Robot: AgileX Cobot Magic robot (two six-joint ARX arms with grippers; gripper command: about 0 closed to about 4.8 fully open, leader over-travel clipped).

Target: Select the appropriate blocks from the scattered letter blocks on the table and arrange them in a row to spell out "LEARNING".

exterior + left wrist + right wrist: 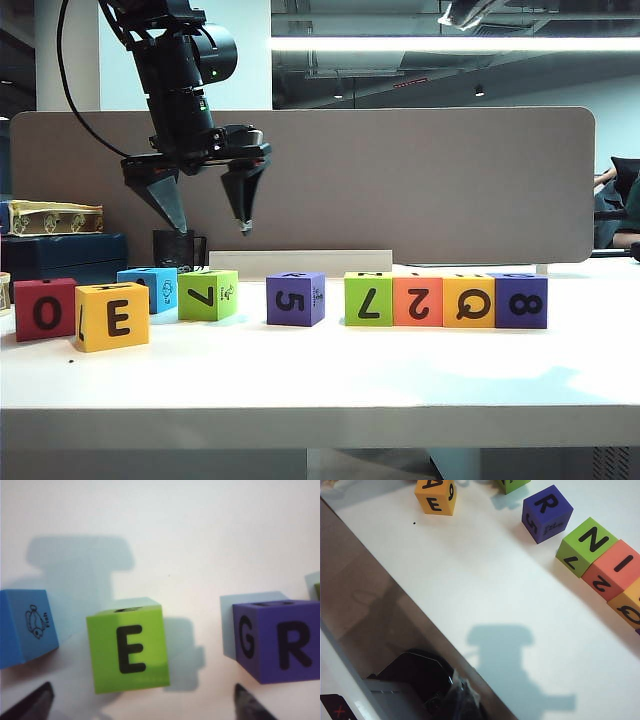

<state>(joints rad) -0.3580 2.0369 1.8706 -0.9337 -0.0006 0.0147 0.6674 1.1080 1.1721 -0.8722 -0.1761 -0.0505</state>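
The left hand hovers wide open above the green E block — likely about to be picked up. The right hand is out of view. The green block probably comes next.

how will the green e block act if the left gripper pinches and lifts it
The green block has flat, matte-looking faces, so it probably grips squarely without rolling or slipping. It looks small and likely light. The left gripper hangs open above it, fingertips wider than the cube.

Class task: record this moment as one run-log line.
left gripper: open, above green block | right gripper: unseen | four blocks in row
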